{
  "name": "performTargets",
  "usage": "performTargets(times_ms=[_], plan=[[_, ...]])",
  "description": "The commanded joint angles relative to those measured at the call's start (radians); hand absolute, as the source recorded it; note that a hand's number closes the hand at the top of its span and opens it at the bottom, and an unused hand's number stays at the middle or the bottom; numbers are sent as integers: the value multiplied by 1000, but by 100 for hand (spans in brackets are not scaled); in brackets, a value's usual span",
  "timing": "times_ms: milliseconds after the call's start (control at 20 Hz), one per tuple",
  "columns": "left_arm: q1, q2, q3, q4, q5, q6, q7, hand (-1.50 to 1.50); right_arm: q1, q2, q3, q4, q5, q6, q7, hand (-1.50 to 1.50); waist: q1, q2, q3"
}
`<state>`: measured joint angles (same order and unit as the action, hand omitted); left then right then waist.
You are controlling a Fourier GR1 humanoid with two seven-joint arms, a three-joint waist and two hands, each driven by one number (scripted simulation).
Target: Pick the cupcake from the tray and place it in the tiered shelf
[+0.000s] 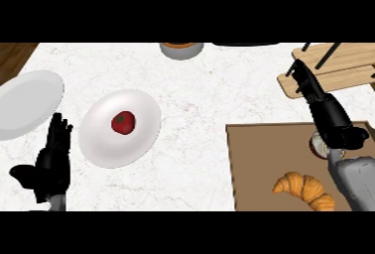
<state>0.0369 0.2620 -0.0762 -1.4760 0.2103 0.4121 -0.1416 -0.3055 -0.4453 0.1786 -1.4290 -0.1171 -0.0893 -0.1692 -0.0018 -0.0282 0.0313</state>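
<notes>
single head view, looking steeply down on the counter (pixel 198 89), forearms entering from lower edge

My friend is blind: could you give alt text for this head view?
The robot's right hand reaches, fingers straight, to a wooden tiered shelf above a brown tray holding a croissant. Its left hand rests open beside a white plate with a tomato.
</notes>
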Motion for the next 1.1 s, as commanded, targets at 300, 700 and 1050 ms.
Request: performTargets(times_ms=[300,700,1050], plan=[[-95,33,-133,-13,-75,-103,33,0,25,116,-253,152,-534,240,69,-150,-63,55,18],[-203,57,-188,38,-91,-209,91,0,44,-141,-422,538,-176,25,-237,-150,3,44,-27],[-221,-14,-243,10,-139,-169,178,0,17,-257,-447,656,-277,472,-332,-150,5,30,-30]])
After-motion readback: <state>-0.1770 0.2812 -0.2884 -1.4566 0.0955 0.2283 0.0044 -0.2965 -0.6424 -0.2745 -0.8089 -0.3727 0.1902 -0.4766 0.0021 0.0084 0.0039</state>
